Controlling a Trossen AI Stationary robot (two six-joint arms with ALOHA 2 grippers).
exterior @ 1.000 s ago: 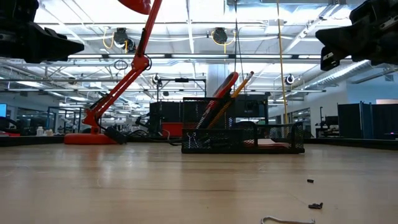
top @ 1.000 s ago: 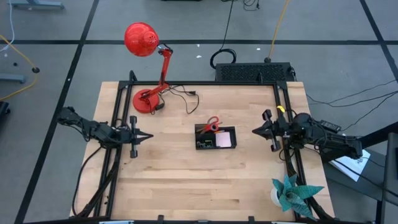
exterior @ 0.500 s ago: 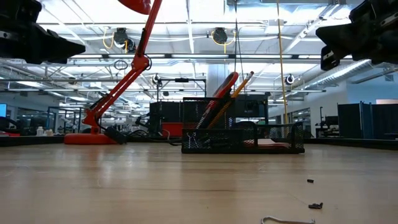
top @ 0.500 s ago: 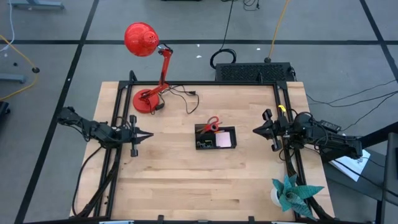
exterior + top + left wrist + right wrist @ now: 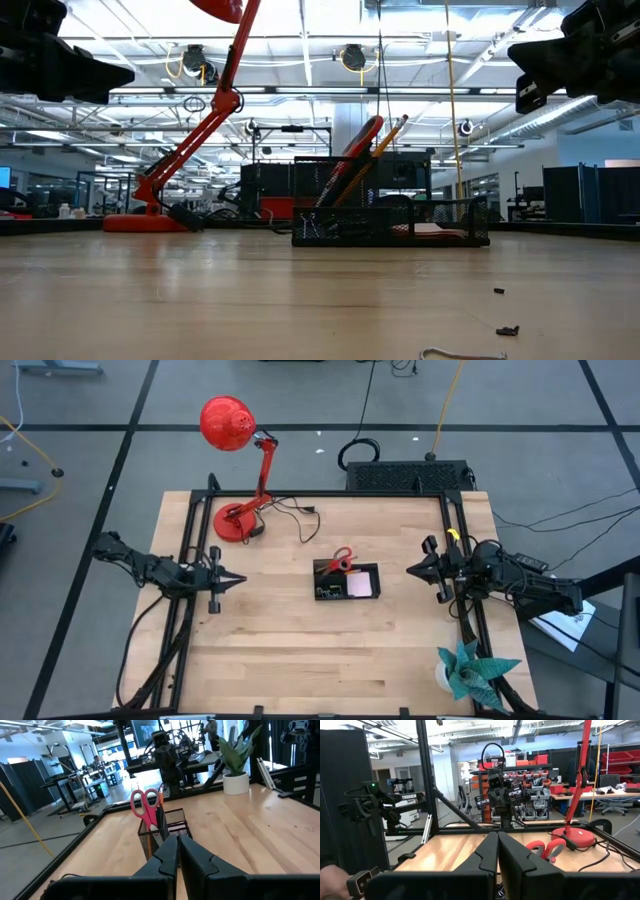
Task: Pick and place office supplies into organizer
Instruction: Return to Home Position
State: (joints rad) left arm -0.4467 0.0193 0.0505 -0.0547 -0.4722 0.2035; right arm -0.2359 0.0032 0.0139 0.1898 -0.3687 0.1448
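The left gripper (image 5: pixel 238 578) and the right gripper (image 5: pixel 410 570) are both clenched on nothing. The organizer (image 5: pixel 362 586) stands between them, well apart from each. The red-handled scissors (image 5: pixel 341 559) stand inside it, at its end nearer the left gripper.

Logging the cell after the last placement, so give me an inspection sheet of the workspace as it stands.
Surface: wooden table, light planks.
Job's things: organizer mid-table; scissors and pencil standing in it, pink pad lying inside.
Clutter: dark bits and bent wire near the low camera.
Grippers: left gripper and right gripper shut, empty, at opposite sides.
Cables: lamp cord on the far surface.
Surroundings: red lamp, potted plant, black box.
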